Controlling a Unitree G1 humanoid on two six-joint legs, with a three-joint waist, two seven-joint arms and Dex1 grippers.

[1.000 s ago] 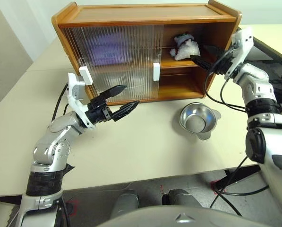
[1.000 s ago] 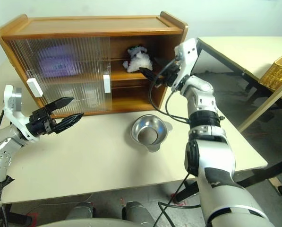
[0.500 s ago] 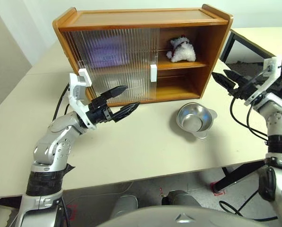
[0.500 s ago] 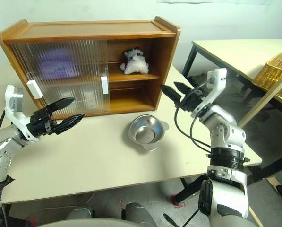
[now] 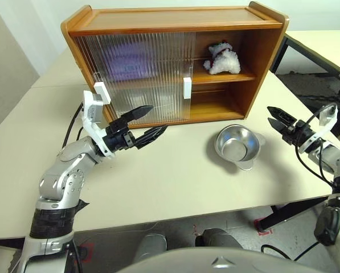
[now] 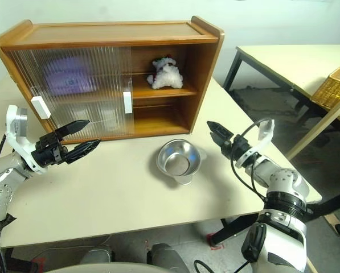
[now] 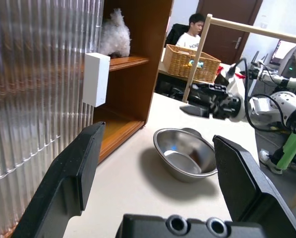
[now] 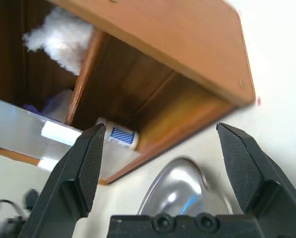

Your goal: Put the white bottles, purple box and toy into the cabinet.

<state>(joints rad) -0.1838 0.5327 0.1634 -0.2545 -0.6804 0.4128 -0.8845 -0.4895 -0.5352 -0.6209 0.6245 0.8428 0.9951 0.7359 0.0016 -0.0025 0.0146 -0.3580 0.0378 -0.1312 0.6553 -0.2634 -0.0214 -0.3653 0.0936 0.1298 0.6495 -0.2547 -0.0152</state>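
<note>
The cabinet (image 5: pixel 175 20) stands at the back of the table, its ribbed sliding doors covering the left part and its right bay open. On the upper shelf of that bay sits the fluffy white toy (image 5: pixel 221 58). The purple box (image 5: pixel 126 58) shows as a purple blur behind the doors. One white bottle (image 8: pixel 119 135) with a blue label rests on the lower shelf. My left gripper (image 5: pixel 158 118) hovers open and empty before the doors. Near the table's right edge, my right gripper (image 5: pixel 270 115) is open and empty, pointing toward the bowl.
A steel bowl (image 5: pixel 237 145) sits on the table in front of the open bay, between my two grippers. Beyond the right edge stands another table with a wicker basket (image 6: pixel 335 85). A seated person (image 7: pixel 193 34) is in the background.
My right gripper has drawn back from the open bay, dropped down and to the right, and rolled over beside the bowl. The left gripper has stayed put.
</note>
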